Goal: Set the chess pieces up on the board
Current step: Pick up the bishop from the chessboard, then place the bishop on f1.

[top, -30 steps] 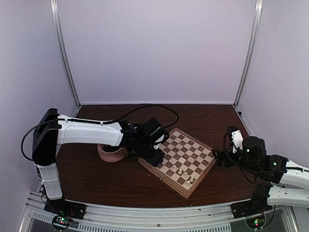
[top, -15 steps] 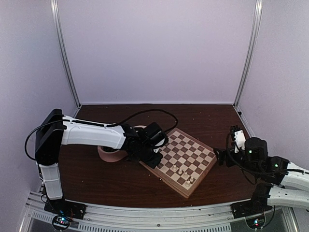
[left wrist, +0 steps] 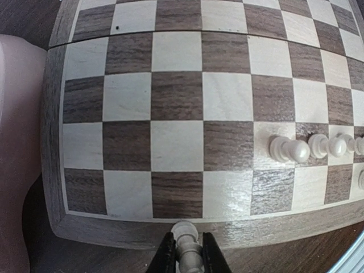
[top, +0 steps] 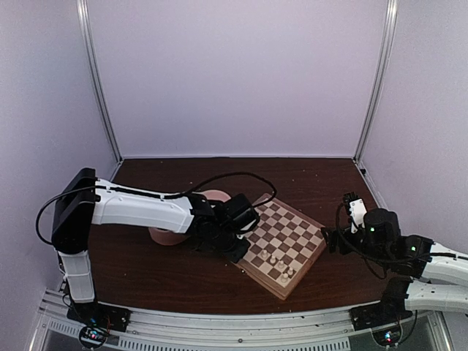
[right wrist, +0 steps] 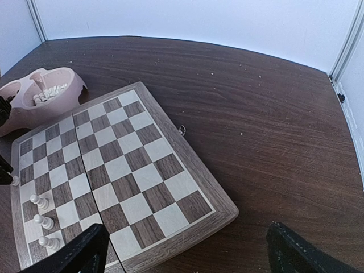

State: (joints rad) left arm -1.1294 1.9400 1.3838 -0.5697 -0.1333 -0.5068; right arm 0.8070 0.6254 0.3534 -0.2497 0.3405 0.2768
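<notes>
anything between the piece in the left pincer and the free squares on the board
Nothing visible. The left pincer holds the white piece at the board rim; squares from there to the standing pieces are bare.

**What the Views Withheld**

In the left wrist view, the white piece (left wrist: 186, 242) pinched by the left gripper (left wrist: 186, 255) ran off the bottom edge, its top unseen. The row of white chessmen (left wrist: 307, 149) was cropped at the right edge and the pink dish (left wrist: 17, 142) at the left. From above, those chessmen were too small to tell by kind. The fingers (right wrist: 74, 253) of the right gripper (right wrist: 186, 230) were cut off at the bottom of their own view.
</notes>
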